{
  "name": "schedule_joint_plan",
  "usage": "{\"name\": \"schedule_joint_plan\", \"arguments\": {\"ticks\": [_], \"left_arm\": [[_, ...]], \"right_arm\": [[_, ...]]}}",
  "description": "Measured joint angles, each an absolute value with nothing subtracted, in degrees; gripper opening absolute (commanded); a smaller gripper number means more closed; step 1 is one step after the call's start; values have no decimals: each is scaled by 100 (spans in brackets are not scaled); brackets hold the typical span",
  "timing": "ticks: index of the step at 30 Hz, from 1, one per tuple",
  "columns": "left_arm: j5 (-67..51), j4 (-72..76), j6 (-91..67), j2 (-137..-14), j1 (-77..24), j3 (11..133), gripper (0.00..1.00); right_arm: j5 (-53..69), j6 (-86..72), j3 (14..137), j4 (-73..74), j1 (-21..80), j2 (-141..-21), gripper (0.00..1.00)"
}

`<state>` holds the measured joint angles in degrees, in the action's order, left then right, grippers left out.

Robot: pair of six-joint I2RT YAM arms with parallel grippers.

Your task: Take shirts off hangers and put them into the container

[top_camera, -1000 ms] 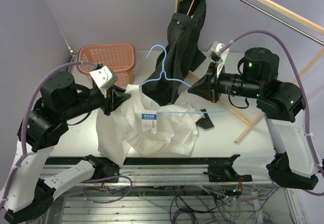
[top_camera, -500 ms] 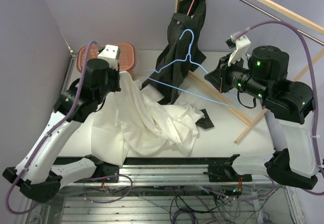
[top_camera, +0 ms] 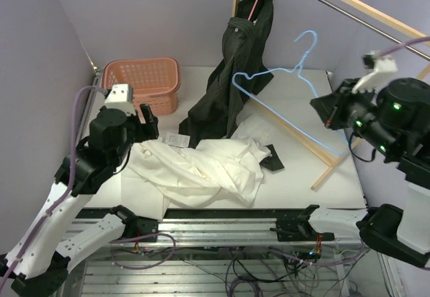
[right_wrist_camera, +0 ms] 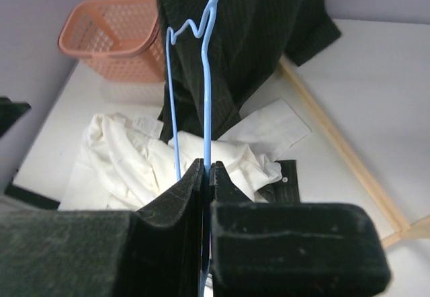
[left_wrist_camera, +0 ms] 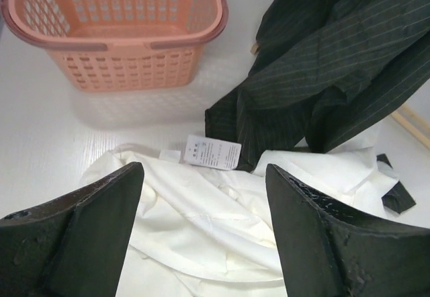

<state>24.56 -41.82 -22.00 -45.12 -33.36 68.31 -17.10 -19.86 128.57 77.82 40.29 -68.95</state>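
The left gripper (left_wrist_camera: 201, 176) is seen with its jaws spread wide and nothing between them, held well above the white shirt (left_wrist_camera: 201, 223). The shirt lies crumpled on the table (top_camera: 295, 176) at lower centre of the overhead view, free of any hanger, its label turned up. The container (left_wrist_camera: 121, 41) stands apart from it in the upper left of the frame and appears to be empty.

The right gripper (right_wrist_camera: 205, 169) is clenched on the shoulder wire of the blue hanger (right_wrist_camera: 207, 95), which is held bare in the air at the right of the overhead view.

The step in hand is judged to be carrying the blue hanger away, before gathering the white shirt for the container:
- A thick fold near the middle of the heap should be taken, so that less cloth is left to trail.
- The hem of the dark shirt (left_wrist_camera: 322, 62), which lies touching the white cloth at upper right, should be left out of the bite. That shirt hangs on the pink hanger (top_camera: 252, 5).
- The bundle should be lifted well above the rim before it is carried across.
- The blue hanger is best kept clear of both garments.
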Motion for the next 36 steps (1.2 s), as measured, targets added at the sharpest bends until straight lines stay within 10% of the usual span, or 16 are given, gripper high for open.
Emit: {"name": "schedule_joint_plan", "arguments": {"ticks": [36], "left_arm": [[2582, -3238, -1857, -3516, -3336, 4899, 79]], "right_arm": [[-4950, -1437, 12407, 6180, 4021, -6462, 0]]}}
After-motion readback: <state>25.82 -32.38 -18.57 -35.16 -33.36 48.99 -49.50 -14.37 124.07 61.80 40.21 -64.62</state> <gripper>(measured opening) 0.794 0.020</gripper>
